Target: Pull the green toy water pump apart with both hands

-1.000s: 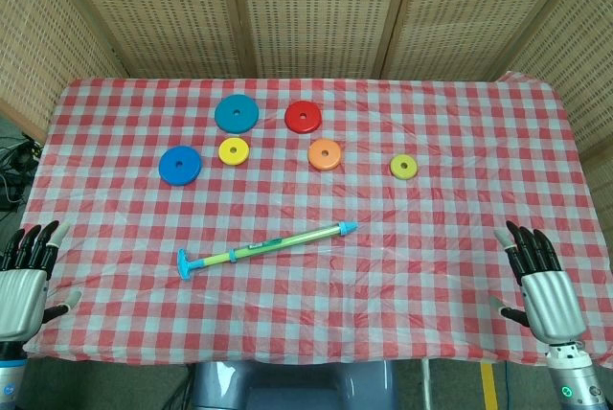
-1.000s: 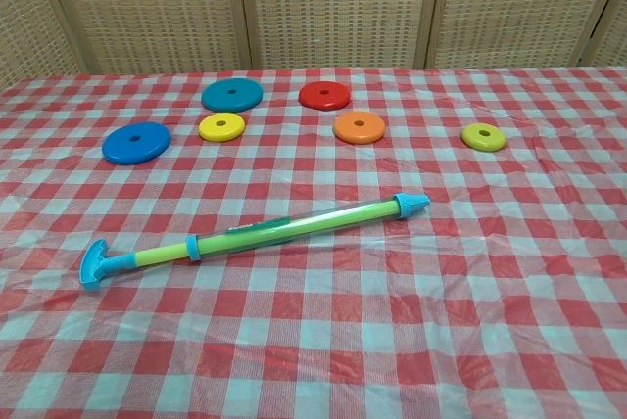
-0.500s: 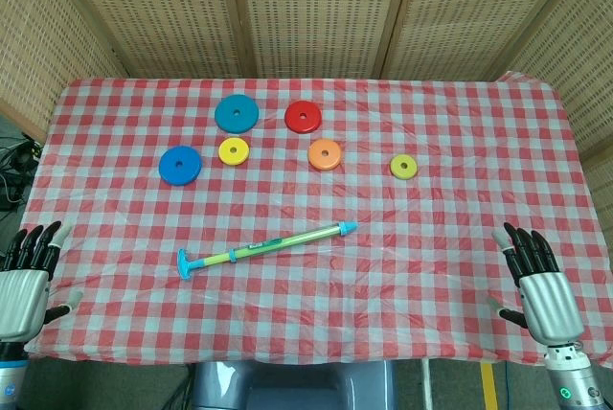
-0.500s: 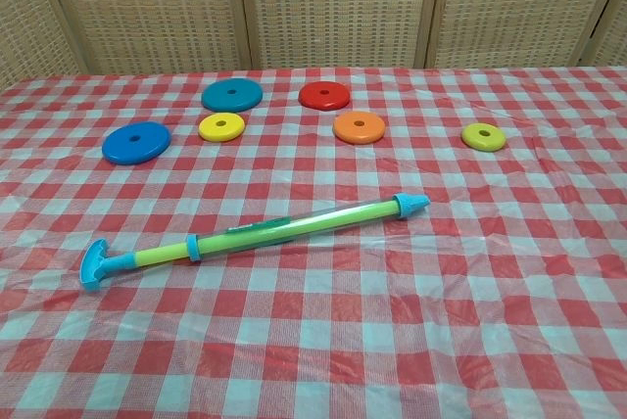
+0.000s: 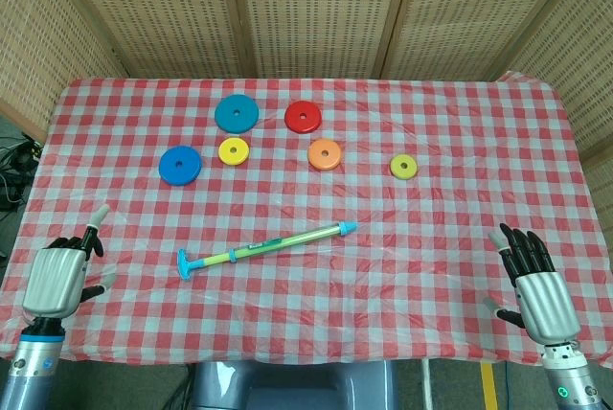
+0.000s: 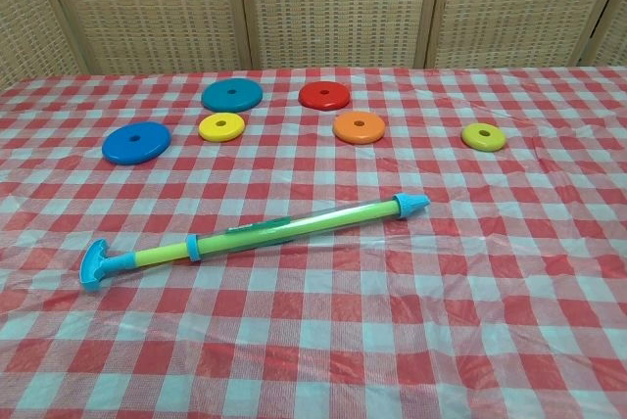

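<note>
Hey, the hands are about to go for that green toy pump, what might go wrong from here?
The green toy water pump lies flat and thin on the checked cloth, so fingers may snag fabric or roll it away. The left hand and right hand both sit at the near table edge, far from it. The pump's T-handle is small; a poor grip there might slip when pulling.

Toy water pump (image 5: 266, 246) lying slantwise on the table (image 5: 460, 142), handle end near-left, nozzle end far-right. Behind it, a scatter of discs: large disc (image 5: 237, 114) and another disc (image 5: 303, 117) furthest back, side by side; nearer, a row with one disc (image 5: 180, 165) far left, a small disc (image 5: 234, 151) just right of it, then another (image 5: 325, 154), and a last small disc (image 5: 404, 167) furthest right. Left hand (image 5: 57, 276) at the near-left table edge, right hand (image 5: 536, 290) at the near-right edge, both well apart from the pump.
</note>
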Action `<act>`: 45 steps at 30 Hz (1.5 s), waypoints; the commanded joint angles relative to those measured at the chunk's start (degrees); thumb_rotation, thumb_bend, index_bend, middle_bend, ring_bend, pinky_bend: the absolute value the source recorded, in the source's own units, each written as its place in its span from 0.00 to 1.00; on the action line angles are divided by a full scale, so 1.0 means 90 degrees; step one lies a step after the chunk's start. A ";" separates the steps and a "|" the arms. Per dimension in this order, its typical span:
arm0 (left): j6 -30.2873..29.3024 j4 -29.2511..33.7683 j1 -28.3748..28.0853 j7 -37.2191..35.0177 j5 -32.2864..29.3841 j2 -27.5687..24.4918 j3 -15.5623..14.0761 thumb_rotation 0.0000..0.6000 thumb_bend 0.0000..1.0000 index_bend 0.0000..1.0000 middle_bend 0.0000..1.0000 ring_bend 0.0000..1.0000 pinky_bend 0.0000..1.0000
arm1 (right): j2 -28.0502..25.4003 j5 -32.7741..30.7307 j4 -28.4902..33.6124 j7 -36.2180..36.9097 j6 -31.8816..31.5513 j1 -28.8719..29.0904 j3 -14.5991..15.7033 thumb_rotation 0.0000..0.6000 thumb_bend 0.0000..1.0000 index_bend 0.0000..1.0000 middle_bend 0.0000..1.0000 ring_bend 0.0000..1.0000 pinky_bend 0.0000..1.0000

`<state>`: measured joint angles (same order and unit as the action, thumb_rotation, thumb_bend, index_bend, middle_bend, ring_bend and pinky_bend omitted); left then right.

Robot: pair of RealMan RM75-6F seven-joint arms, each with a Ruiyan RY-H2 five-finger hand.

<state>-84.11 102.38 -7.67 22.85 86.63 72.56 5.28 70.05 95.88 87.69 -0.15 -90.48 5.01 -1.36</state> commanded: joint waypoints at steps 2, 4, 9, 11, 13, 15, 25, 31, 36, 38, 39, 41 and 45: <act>0.0574 0.0450 -0.0422 0.0621 -0.0576 0.0280 0.0266 1.00 0.14 0.19 0.84 0.81 0.69 | -0.0008 -0.0007 0.0001 0.0020 -0.0012 -0.0002 -0.0008 1.00 0.10 0.01 0.00 0.00 0.00; 0.0716 0.0572 -0.0544 0.0898 -0.0838 0.0389 0.0342 1.00 0.15 0.23 0.87 0.84 0.71 | -0.0018 -0.0004 0.0001 0.0036 -0.0019 -0.0004 -0.0007 1.00 0.10 0.01 0.00 0.00 0.00; 0.1041 0.0755 -0.0896 0.1624 -0.1552 0.0758 0.0503 1.00 0.18 0.33 0.91 0.87 0.74 | -0.0045 -0.0020 0.0014 0.0106 -0.0033 -0.0008 -0.0017 1.00 0.10 0.01 0.00 0.00 0.00; 0.1118 0.0793 -0.1050 0.1916 -0.1878 0.0945 0.0581 1.00 0.20 0.36 0.93 0.88 0.75 | -0.0056 -0.0028 0.0012 0.0147 -0.0044 -0.0011 -0.0023 1.00 0.10 0.01 0.00 0.00 0.00; 0.1151 0.0818 -0.1147 0.2097 -0.2091 0.1054 0.0623 1.00 0.23 0.38 0.94 0.89 0.76 | -0.0060 -0.0035 0.0009 0.0171 -0.0044 -0.0010 -0.0027 1.00 0.10 0.01 0.00 0.00 0.00; 0.1176 0.0838 -0.1262 0.2302 -0.2338 0.1184 0.0667 1.00 0.25 0.39 0.94 0.90 0.77 | -0.0065 -0.0039 0.0005 0.0193 -0.0040 -0.0007 -0.0027 1.00 0.10 0.01 0.00 0.00 0.00; 0.1049 0.0561 -0.1818 0.3139 -0.3630 0.2054 0.0785 1.00 0.26 0.37 0.94 0.90 0.77 | -0.0091 -0.0018 0.0019 0.0282 -0.0060 -0.0009 -0.0020 1.00 0.10 0.01 0.00 0.00 0.00; 0.0938 0.0196 -0.2059 0.3368 -0.4042 0.2489 0.0780 1.00 0.25 0.40 0.94 0.90 0.77 | -0.0103 -0.0007 0.0013 0.0342 -0.0093 -0.0015 -0.0024 1.00 0.10 0.01 0.00 0.00 0.00; 0.0897 -0.0022 -0.2227 0.3483 -0.4247 0.2729 0.0784 1.00 0.26 0.41 0.94 0.90 0.77 | -0.0104 -0.0011 0.0003 0.0376 -0.0094 -0.0013 -0.0028 1.00 0.10 0.01 0.00 0.00 0.00; 0.0869 -0.0124 -0.2309 0.3537 -0.4322 0.2849 0.0776 1.00 0.26 0.41 0.94 0.90 0.77 | -0.0103 -0.0011 -0.0001 0.0384 -0.0092 -0.0011 -0.0028 1.00 0.10 0.01 0.00 0.00 0.00; 0.0896 -0.0198 -0.2356 0.3565 -0.4412 0.2939 0.0776 1.00 0.26 0.42 0.94 0.90 0.77 | -0.0106 -0.0020 -0.0003 0.0402 -0.0093 -0.0011 -0.0033 1.00 0.10 0.01 0.00 0.00 0.00; 0.0870 -0.0320 -0.2425 0.3601 -0.4521 0.3058 0.0783 1.00 0.26 0.43 0.94 0.90 0.77 | -0.0111 -0.0031 -0.0010 0.0432 -0.0094 -0.0010 -0.0039 1.00 0.10 0.01 0.00 0.00 0.00; 0.0844 -0.0437 -0.2489 0.3558 -0.4697 0.3162 0.0796 1.00 0.26 0.44 0.94 0.90 0.77 | -0.0122 -0.0039 -0.0020 0.0477 -0.0094 -0.0008 -0.0043 1.00 0.10 0.01 0.00 0.00 0.00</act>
<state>-76.43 98.68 -29.87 55.00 44.70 100.75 12.39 68.97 95.54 87.52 4.14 -91.32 4.94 -1.74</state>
